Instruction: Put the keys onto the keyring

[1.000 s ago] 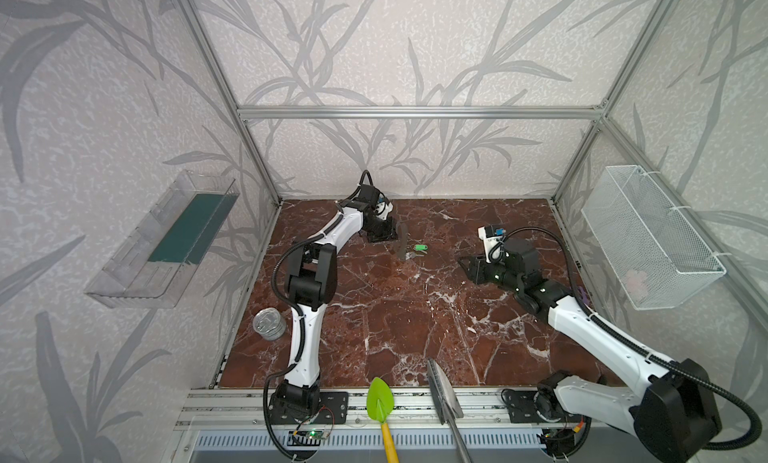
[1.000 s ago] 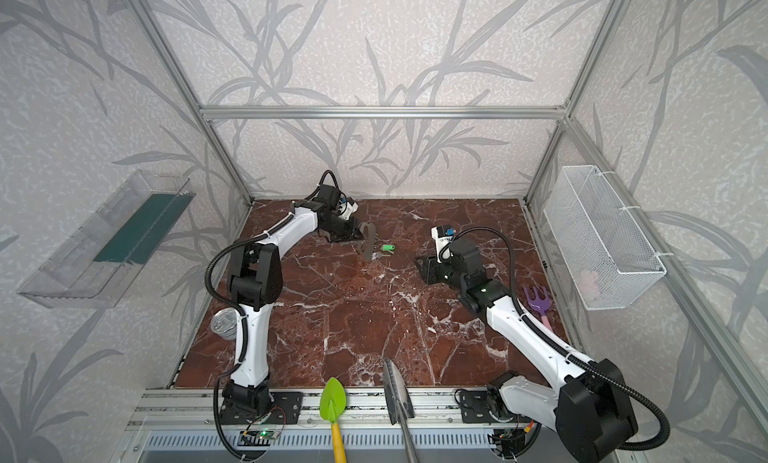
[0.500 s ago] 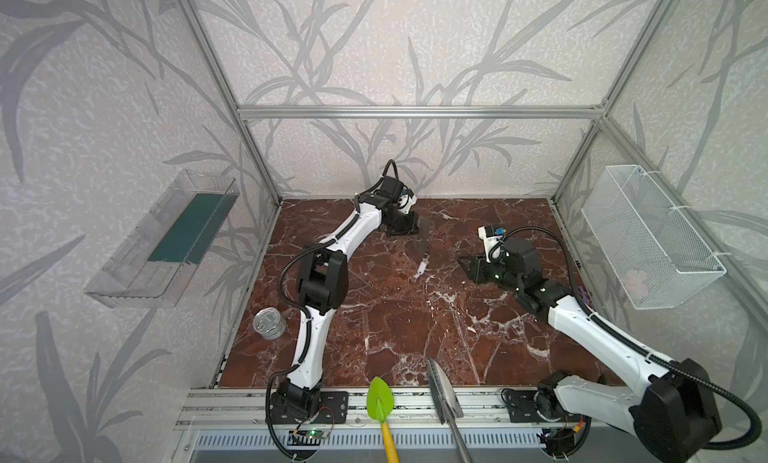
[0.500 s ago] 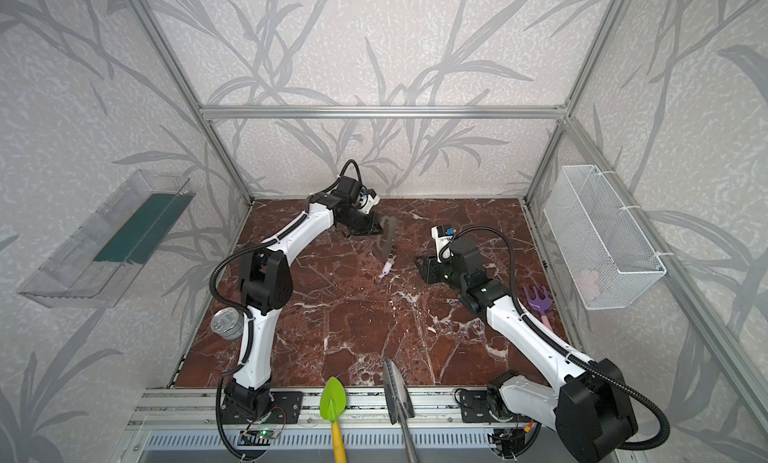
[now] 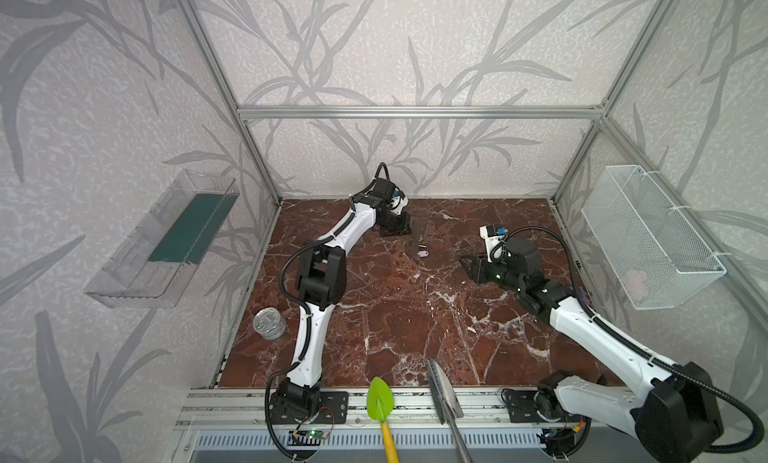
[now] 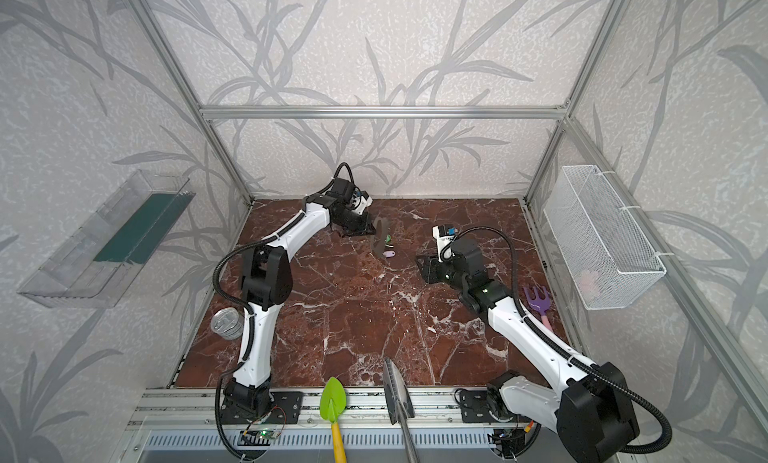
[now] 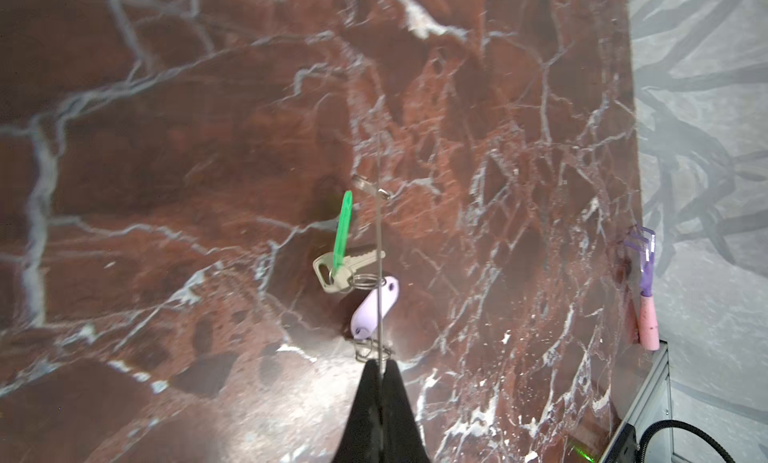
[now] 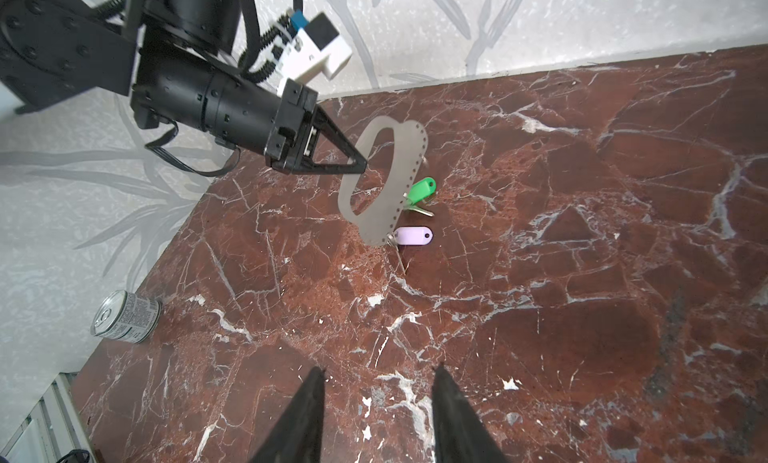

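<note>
My left gripper (image 8: pixel 361 165) is shut on the rim of the keyring (image 8: pixel 405 165), a flat grey-beige tag with an oval cut-out, and holds it upright near the back middle of the marble table (image 5: pixel 395 307). The keys hang on small rings at its holed edge: a green-tagged one (image 8: pixel 420 189) and, below it, a lilac-tagged one (image 8: pixel 411 235). The left wrist view shows the keyring (image 7: pixel 379 232) edge-on as a thin line between my gripper's (image 7: pixel 380 367) closed tips. My right gripper (image 8: pixel 376 371) hovers open and empty to the right of the keys (image 6: pixel 389 254).
A tin can (image 5: pixel 269 323) stands at the table's left edge. A purple rake (image 6: pixel 538 298) lies by the right wall. A green shovel (image 5: pixel 380 398) and a grey trowel (image 5: pixel 442 392) rest on the front rail. A wire basket (image 5: pixel 648 236) hangs on the right wall.
My left arm has swung to the right along the back with the keyring and then a little to the left again, so the keys swing about on their rings. The right arm has not moved.
</note>
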Robot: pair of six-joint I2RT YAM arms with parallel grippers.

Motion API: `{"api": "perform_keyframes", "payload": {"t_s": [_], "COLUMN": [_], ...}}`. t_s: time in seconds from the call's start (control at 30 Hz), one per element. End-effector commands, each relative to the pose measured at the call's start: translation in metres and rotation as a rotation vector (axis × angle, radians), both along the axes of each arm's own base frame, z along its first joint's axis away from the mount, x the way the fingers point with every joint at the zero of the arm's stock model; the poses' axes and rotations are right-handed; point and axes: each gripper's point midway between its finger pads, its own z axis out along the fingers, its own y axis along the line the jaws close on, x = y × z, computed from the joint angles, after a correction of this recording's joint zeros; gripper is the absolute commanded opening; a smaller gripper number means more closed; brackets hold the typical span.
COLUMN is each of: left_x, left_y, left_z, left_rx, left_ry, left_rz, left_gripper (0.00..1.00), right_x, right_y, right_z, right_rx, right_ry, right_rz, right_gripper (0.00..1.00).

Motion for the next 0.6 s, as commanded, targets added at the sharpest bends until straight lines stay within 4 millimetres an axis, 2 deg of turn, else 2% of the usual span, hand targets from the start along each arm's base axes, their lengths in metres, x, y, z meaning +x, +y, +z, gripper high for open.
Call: {"api": "perform_keyframes", "payload": {"t_s": [0.0,0.17,0.57], "left_x": [0.003,0.002,-0.005], "left_y": [0.020,0.053,0.109], "left_z": [-0.021,-0.035,-0.057], "left_rx": [0.004,0.032,0.130], "left_ry": [0.023,0.046,0.058], "left_rz": [0.016,0.068,0.199], "left_gripper": [0.00,0.00,0.00], "right_x": [-0.001,0.000,0.001], "right_y": [-0.003,-0.003,-0.003], "right_z": [0.003,0.002,-0.001], "right_rx": [0.004,0.000,-0.002], "right_ry": [-0.013,-0.010,0.000], "right_rz": [-0.006,-0.011,-0.011], "right_gripper": [0.43,0.43,0.43]}}
